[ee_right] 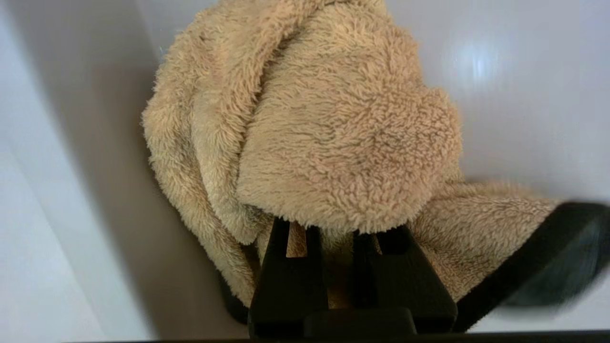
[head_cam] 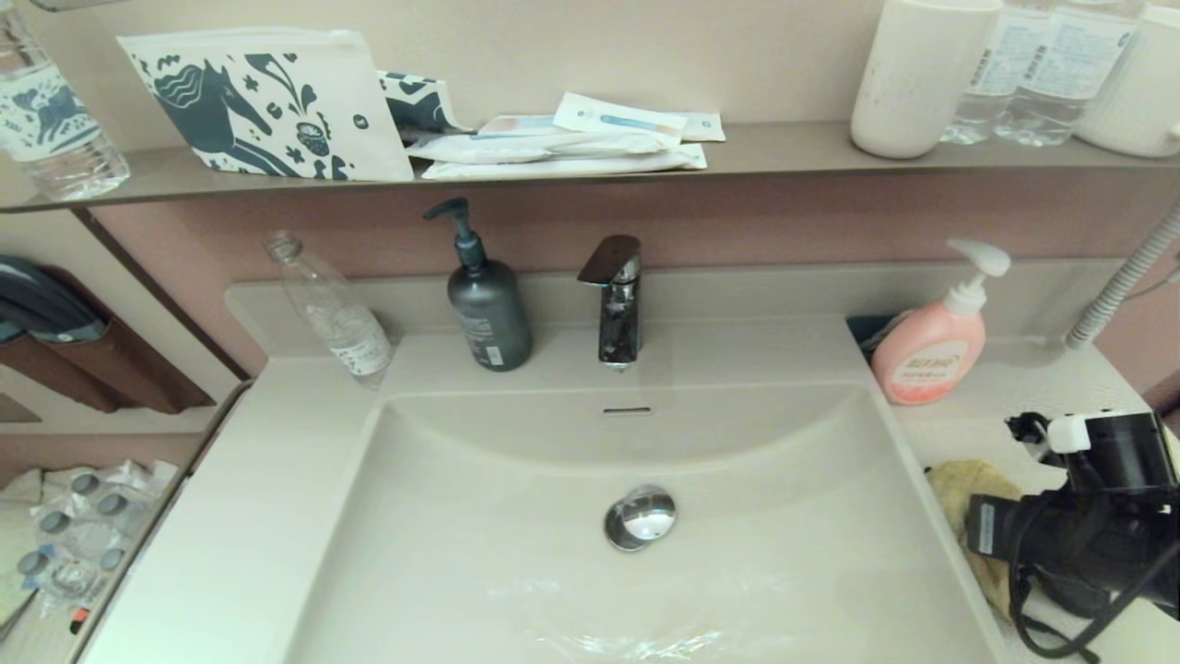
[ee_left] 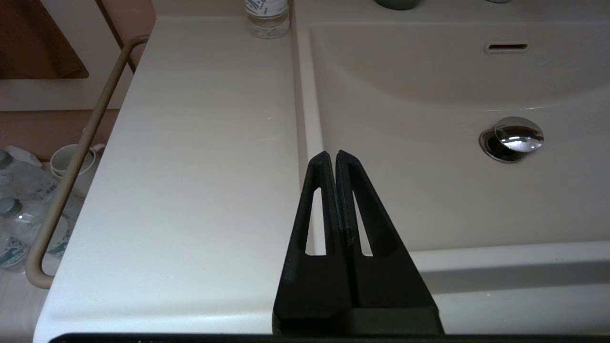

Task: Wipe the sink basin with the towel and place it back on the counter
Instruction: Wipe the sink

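Basin (head_cam: 516,553): dry-looking, no cloth in it; wiping judged not begun. Worktop (head_cam: 977,433): towel (head_cam: 959,489) lies right of the basin. Right hand (ee_right: 333,228): clamped on the towel. Left hand (ee_left: 336,157): clenched, empty, over the basin's left rim.

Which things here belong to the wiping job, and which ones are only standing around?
For the job:
- towel, gripped by the right hand on the counter
- sink basin
- left hand, shut, parked over the basin's edge

Only standing around:
- grey pump bottle
- pink soap bottle
- clear bottle
- tap
- white cup on the shelf
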### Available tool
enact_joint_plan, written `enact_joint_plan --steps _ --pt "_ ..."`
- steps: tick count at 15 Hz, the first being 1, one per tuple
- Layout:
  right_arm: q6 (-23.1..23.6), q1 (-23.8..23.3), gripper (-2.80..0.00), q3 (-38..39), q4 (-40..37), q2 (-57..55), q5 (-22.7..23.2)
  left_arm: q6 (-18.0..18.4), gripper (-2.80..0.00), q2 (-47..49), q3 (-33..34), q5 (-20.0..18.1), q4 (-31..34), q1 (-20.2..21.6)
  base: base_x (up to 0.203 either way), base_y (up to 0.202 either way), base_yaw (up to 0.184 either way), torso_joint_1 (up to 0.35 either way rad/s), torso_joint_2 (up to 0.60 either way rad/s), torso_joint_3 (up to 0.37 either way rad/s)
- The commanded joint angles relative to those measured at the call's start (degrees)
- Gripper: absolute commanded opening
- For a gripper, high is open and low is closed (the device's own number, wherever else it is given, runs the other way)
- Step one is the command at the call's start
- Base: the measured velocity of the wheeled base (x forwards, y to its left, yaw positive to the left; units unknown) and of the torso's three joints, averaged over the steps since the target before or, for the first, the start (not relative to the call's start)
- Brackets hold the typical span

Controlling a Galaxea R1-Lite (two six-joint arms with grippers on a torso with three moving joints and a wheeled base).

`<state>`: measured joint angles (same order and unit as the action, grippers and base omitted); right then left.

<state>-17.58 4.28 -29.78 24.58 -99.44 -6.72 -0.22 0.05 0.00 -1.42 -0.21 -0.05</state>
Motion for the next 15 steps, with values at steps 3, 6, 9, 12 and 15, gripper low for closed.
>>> enact_joint_plan --steps 3,6,9,12,15 --pt "-0.18 -0.60 -2.80 -5.36 0.65 -4.24 0.04 -0.04 -2.80 0.04 0.00 0.01 -0.03 0.04 0.000 0.000 0.000 0.000 0.00 0.000" --pt "-2.05 -0.84 -2.80 -9.07 1.23 -7.25 0.11 -0.04 -2.80 0.04 0.00 0.01 0.01 0.01 0.000 0.000 0.000 0.000 0.00 0.000" --pt "-3.56 -0.85 -2.80 -12.47 1.85 -11.06 -0.01 -0.04 -2.80 0.04 0.00 0.01 -0.02 0.04 0.000 0.000 0.000 0.000 0.00 0.000" --pt "-5.25 -0.76 -2.80 -16.45 1.81 -13.30 -1.37 -0.04 -2.80 0.04 0.00 0.01 -0.05 -0.01 0.000 0.000 0.000 0.000 0.00 0.000" --pt "-5.45 -0.35 -2.80 -18.34 1.79 -13.53 -2.39 -0.04 -2.80 0.04 0.00 0.01 0.01 0.05 0.000 0.000 0.000 0.000 0.00 0.000"
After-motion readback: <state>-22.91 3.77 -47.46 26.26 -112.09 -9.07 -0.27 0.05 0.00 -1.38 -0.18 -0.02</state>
